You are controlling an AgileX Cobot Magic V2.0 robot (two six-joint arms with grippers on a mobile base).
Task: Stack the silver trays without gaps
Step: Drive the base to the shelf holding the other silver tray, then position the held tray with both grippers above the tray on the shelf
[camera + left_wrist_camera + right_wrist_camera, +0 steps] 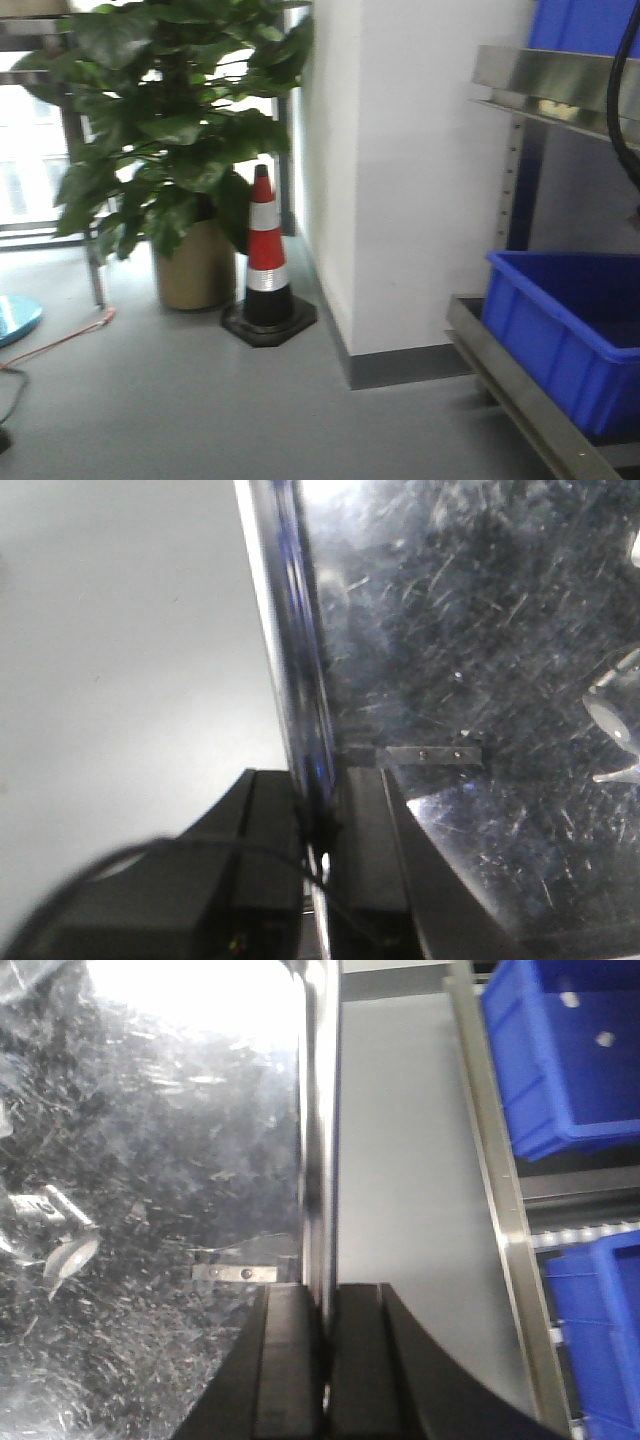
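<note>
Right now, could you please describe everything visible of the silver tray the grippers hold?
The silver tray is shiny, heavily scratched steel with a flat floor and a thin rim. The left gripper and right gripper each pinch that rim, at opposite edges. Blue bins lie beyond its right edge.

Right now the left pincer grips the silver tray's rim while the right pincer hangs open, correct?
No: the right pincer is shut on the rim of the silver tray too, as the right wrist view shows. The left pincer does grip it.
</note>
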